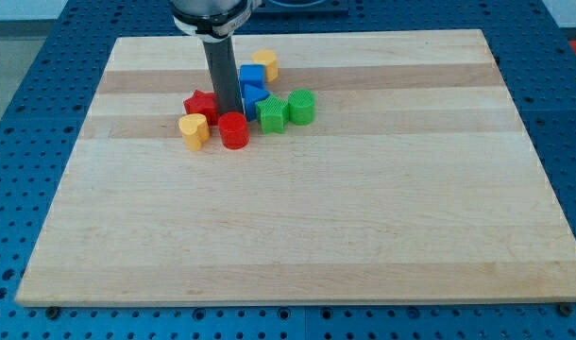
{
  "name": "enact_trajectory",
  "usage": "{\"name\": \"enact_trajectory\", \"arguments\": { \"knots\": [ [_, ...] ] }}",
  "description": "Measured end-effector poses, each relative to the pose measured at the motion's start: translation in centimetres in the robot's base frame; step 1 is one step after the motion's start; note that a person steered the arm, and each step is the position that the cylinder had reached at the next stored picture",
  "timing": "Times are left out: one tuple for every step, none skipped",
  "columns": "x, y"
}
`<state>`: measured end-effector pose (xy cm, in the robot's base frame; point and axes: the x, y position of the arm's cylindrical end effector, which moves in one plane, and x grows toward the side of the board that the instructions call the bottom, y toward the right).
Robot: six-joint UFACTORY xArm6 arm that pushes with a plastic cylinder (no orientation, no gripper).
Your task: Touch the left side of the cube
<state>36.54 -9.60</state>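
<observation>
The blue cube (251, 76) sits near the view's top centre of the wooden board (297, 236), in a tight cluster of blocks. My dark rod comes down from the view's top just left of the cube. My tip (228, 115) ends below and to the left of the cube, between the red star-shaped block (200, 102) and a second blue block (257, 95), right above the red cylinder (234, 130). The rod's side stands against or very close to the cube's left face; I cannot tell whether they touch.
A yellow block (265, 63) lies at the cube's upper right. A green block (271, 114) and a green cylinder (302, 107) lie at its lower right. A yellow heart-shaped block (194, 129) lies left of the red cylinder.
</observation>
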Motion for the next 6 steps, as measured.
{"name": "enact_trajectory", "arguments": {
  "knots": [
    [-4.4,-0.5],
    [-9.1,-1.4],
    [-12.8,-2.2],
    [-14.0,-0.1],
    [-12.4,0.7],
    [-11.8,2.8]
  ]
}}
